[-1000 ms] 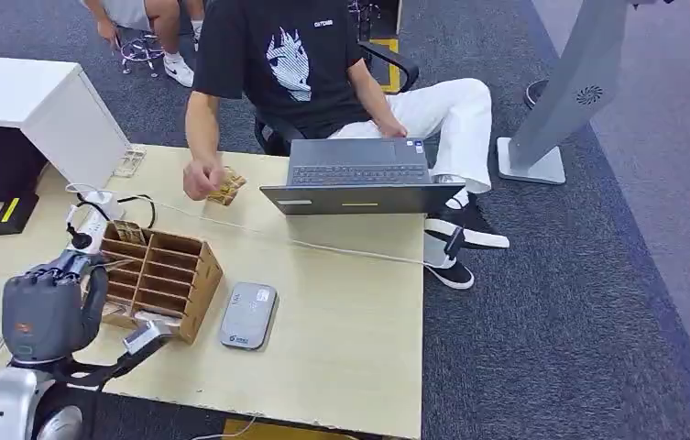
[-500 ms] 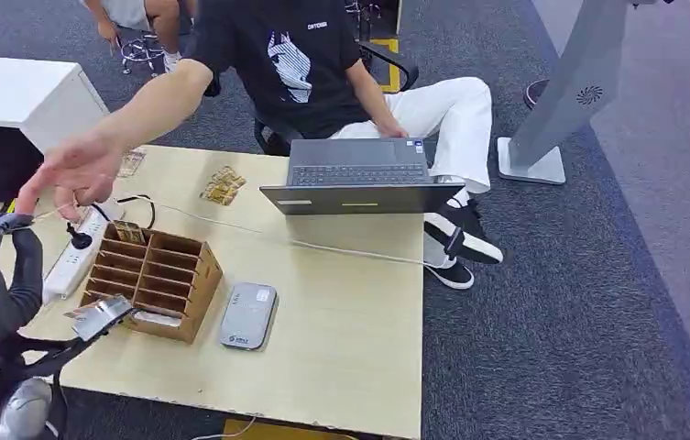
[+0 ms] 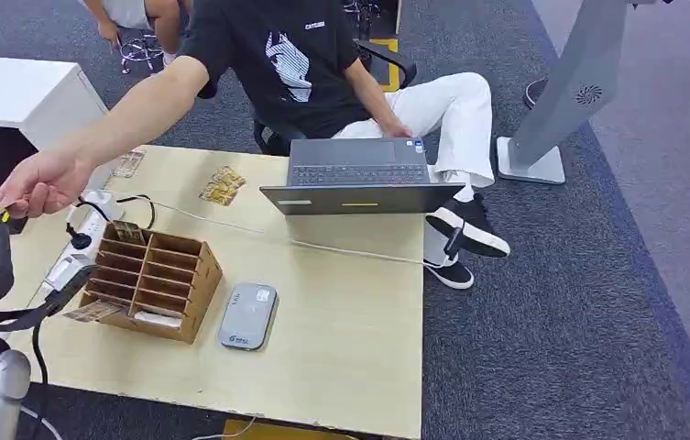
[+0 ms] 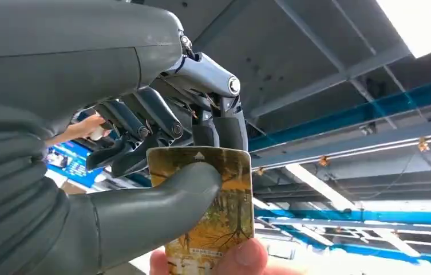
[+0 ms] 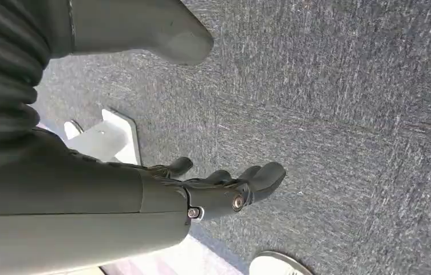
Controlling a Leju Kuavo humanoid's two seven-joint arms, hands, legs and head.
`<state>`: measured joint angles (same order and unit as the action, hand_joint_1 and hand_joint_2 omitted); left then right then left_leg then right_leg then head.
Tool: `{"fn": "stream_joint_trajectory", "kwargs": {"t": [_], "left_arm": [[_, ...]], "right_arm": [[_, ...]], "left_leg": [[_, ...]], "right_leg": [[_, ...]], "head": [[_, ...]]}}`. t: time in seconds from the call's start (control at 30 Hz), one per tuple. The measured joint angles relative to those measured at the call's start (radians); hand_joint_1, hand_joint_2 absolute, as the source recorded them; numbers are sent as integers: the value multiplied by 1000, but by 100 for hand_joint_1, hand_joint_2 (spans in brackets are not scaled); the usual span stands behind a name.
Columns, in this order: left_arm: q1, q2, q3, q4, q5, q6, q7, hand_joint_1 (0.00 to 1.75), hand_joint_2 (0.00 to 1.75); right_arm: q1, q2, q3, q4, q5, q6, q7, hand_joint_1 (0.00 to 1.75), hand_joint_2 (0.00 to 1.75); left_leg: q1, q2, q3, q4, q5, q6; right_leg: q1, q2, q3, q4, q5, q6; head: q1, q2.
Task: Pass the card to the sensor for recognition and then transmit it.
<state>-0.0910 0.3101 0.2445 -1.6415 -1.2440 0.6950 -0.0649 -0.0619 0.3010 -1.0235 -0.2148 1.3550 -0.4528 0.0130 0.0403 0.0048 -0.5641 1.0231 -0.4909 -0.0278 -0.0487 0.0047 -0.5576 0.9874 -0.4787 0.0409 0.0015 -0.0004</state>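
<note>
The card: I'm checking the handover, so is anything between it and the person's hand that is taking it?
Nothing visible. The left hand pinches the card between thumb and fingers, and the person's fingers already touch its free end. In the head view the person's hand reaches to the robot's raised hand with nothing between.

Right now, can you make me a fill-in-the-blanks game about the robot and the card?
1. The left hand pinches a ____ with a picture of yellow trees.
2. The person's fingers touch the card at the end opposite the robot's ____.
3. The wooden organizer sits beside a grey ____ on the table.
4. The right hand hangs over grey ____.

Missing words: card; fingers; sensor; carpet
</note>
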Motion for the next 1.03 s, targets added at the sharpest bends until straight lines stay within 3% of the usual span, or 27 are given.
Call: {"fn": "stream_joint_trajectory", "kwargs": {"t": [0.3, 0.33, 0.37, 0.63, 0.8, 1.03], "left_arm": [[-11, -26, 27, 26, 4, 1, -74, 175, 175], [-12, -31, 29, 26, 16, 1, -87, 10, 175], [-13, -35, 32, 26, 25, 1, -97, 0, 175], [-20, -65, 33, 37, 98, 2, -133, 0, 175], [-4, -145, 30, 9, 181, 2, -247, 0, 175], [35, -206, 20, -34, 224, 2, -264, 0, 175]], "right_arm": [[0, 0, 3, 2, 0, -1, -2, 0, 175], [0, -1, 4, 2, 0, -1, -2, 0, 175], [0, -1, 5, 2, 0, -1, -2, 0, 175], [-1, -1, 8, 2, 1, -1, 16, 0, 175], [-1, -1, 12, 2, 3, -2, 25, 0, 175], [-2, -1, 17, 2, -2, -6, 27, 0, 175]], "left_leg": [[0, 1, 0, 0, 0, 0], [0, 1, 0, 0, 0, 0], [0, 1, 0, 0, 0, 0], [0, 1, 0, 0, 0, 0], [0, 0, 0, 0, 0, 0], [0, 1, 0, 0, 0, 0]], "right_leg": [[0, 1, -1, 0, 0, 0], [0, 1, -1, 0, 0, 0], [0, 1, -1, 0, 0, 0], [0, 1, -1, 0, 0, 0], [0, 1, 0, 0, 0, 0], [0, 1, 0, 0, 0, 0]], "head": [[0, 0], [0, 0], [0, 0], [0, 0], [0, 0], [0, 0]]}}
